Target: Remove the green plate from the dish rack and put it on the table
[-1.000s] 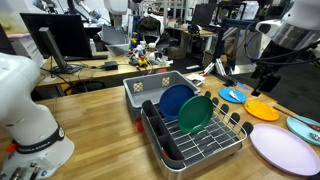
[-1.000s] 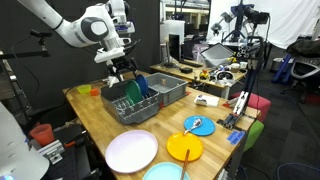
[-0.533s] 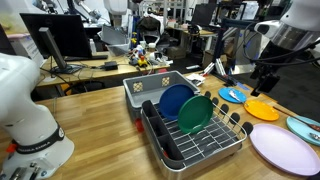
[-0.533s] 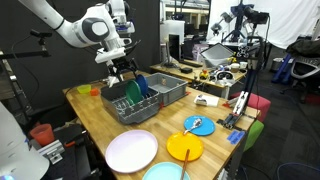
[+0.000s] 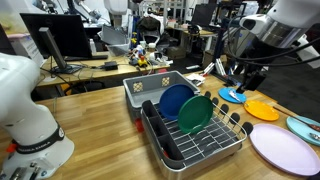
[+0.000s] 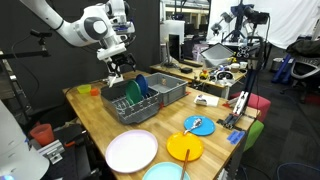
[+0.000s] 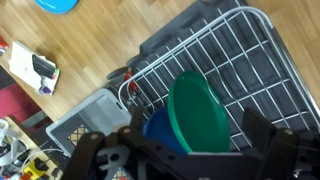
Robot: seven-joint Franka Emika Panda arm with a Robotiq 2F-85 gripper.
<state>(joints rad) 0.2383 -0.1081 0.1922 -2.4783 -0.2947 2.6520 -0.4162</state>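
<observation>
The green plate (image 5: 195,113) stands on edge in the dish rack (image 5: 215,148), leaning against a dark blue plate (image 5: 173,100) behind it. In the wrist view the green plate (image 7: 200,105) sits between the wires of the rack (image 7: 250,50), right below my gripper (image 7: 190,140). The gripper is open and empty, its dark fingers (image 7: 268,140) on either side of the plate and above it, not touching. In both exterior views the gripper (image 5: 244,78) (image 6: 118,70) hangs above the rack (image 6: 128,106) on the wooden table (image 5: 100,130).
A grey plastic bin (image 5: 150,86) stands against the rack's far end. A large lavender plate (image 5: 283,148), a yellow plate (image 5: 262,108) and a light blue plate (image 5: 232,95) lie on the table beside the rack. A white robot base (image 5: 30,115) stands nearby, and a red cup (image 6: 41,132).
The arm has shifted slightly above the rack; in an exterior view it shows further left than before. The plates and rack have not moved.
</observation>
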